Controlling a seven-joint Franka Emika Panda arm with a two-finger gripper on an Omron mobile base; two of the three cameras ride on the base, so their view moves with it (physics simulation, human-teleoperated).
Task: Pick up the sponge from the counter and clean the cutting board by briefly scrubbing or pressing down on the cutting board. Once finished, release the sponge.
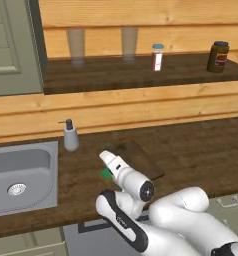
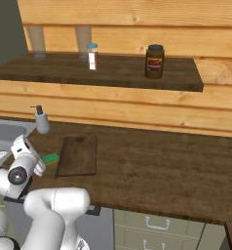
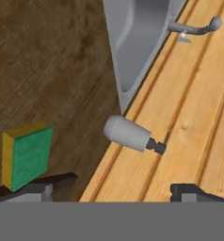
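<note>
While the arm is reached out low over the counter [image 1: 191, 150], the gripper [image 3: 111, 192] is seen in the hand view with its two dark finger tips spread wide and nothing caught between them. So the jaws are wide open and empty.

The sponge [image 3: 28, 155] is spotted lying on the dark wood grain just beside the left finger tip in that view, green face showing with a yellowish layer along one edge. Whether the tip is actually touching it can't be told from that angle. In the left base view only a sliver of green [image 1: 106, 173] is visible, mostly hidden behind the white wrist. In the right base view the sponge [image 2: 50, 158] is seen flat on the counter [image 2: 162, 166], just beside the left edge of the cutting board [image 2: 79, 155], not on it.

The cutting board [image 1: 141, 160] is laid flat on the worktop between the sink [image 1: 23, 175] and the open stretch of counter, with nothing on top of it. A grey soap dispenser [image 1: 70, 135] is stood upright near the sink's back corner, close to the wooden wall.

Up on the higher shelf [image 1: 141, 72], two glasses, a small spice shaker [image 1: 157, 57] and a dark jar [image 1: 218, 56] are lined up, well apart from the action.
</note>
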